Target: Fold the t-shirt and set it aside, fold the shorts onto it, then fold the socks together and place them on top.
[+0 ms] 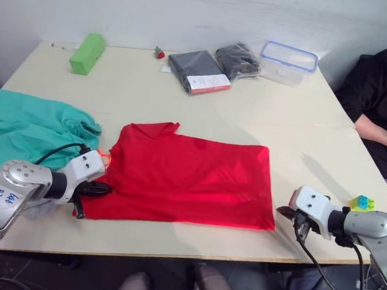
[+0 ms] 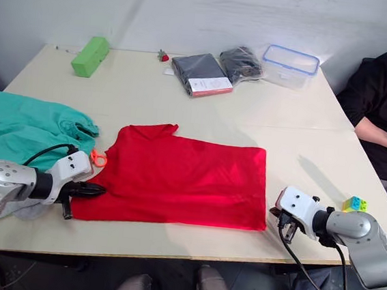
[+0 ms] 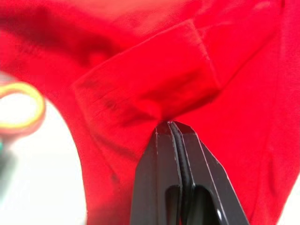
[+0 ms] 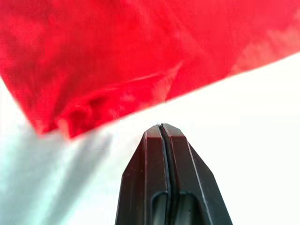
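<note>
The red t-shirt [image 1: 190,179] lies flat mid-surface, long axis left to right between both clenched claws: left claw [image 1: 105,190] just over its sleeve end, right claw [image 1: 282,211] empty just beside the hem corner.

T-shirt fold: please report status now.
Left hand shut at t-shirt near edge, grip unclear. Right hand shut, just off its corner. Shorts beside it, apart. Nothing in the way.

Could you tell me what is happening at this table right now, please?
A two-armed robot is working on a bright red cloth t-shirt lying partly folded on the pale wooden table. Its left gripper is shut at the shirt's edge near a sleeve; its right gripper is shut just off the opposite corner, on bare table. Teal-green cloth shorts wait beside it.
</note>
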`<move>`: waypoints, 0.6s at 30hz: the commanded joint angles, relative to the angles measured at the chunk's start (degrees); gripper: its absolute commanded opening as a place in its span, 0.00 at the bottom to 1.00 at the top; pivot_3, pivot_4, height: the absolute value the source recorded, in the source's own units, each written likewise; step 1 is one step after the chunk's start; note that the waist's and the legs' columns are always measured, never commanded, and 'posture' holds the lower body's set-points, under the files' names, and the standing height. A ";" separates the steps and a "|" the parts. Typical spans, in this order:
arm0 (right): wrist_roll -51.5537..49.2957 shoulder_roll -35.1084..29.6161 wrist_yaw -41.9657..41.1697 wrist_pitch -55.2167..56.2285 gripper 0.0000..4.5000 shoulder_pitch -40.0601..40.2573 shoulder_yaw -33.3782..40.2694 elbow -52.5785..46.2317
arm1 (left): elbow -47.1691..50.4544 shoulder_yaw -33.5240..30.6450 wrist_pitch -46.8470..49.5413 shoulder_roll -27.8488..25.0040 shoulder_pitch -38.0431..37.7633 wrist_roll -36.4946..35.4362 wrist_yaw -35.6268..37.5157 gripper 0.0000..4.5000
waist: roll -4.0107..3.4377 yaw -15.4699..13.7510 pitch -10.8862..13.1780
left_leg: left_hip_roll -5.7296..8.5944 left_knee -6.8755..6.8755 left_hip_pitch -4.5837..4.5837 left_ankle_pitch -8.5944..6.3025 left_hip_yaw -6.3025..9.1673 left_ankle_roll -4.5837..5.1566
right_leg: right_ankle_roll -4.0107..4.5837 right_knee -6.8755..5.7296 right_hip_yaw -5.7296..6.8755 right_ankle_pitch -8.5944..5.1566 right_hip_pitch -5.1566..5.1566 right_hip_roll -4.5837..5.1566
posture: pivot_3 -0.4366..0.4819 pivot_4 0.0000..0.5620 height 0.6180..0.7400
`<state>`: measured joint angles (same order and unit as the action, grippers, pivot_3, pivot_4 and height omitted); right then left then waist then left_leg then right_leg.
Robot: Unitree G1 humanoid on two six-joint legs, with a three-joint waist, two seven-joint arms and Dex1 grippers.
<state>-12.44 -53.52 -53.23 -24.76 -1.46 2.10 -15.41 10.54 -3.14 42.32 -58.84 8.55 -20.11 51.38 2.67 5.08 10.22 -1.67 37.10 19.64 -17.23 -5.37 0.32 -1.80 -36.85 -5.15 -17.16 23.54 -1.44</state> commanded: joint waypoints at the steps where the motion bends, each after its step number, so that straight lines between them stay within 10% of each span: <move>1: -5.82 2.03 -0.44 -2.23 0.00 -2.85 2.95 -6.13 | 3.03 -6.95 4.82 1.03 3.41 -9.04 3.78 0.01 | 0.14 -0.16 0.14 | -0.02 0.01 0.07 0.01 0.01 -0.07 | -0.16 -0.11 0.04 0.09 0.12 -0.02 | 0.48 0.27 1.00; 7: -6.42 3.98 -1.75 -2.45 0.00 -5.48 -2.73 -10.03 | 5.29 -0.78 8.34 2.56 11.26 -11.66 5.78 0.01 | 0.16 -1.01 0.15 | 0.05 0.08 0.95 -0.17 0.10 -0.35 | -0.57 -0.38 0.15 0.33 0.98 0.07 | 0.48 0.27 1.00; 18: 2.27 4.18 -1.11 -0.89 0.00 -8.05 -12.27 -4.36 | -7.30 17.46 -5.72 2.91 16.45 8.04 4.93 0.01 | 0.10 -1.96 0.07 | 0.03 0.47 1.72 -0.57 0.03 -0.46 | -0.47 -0.86 0.15 -0.17 1.92 0.07 | 0.48 0.27 1.00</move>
<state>-11.45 -48.53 -54.24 -25.98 -9.82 -10.00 -19.86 6.80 12.88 37.94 -56.50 24.86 -16.10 58.13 2.77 3.12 10.29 -1.63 37.62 21.31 -17.80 -5.34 -0.12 -2.27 -37.78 -5.01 -17.32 25.41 -1.37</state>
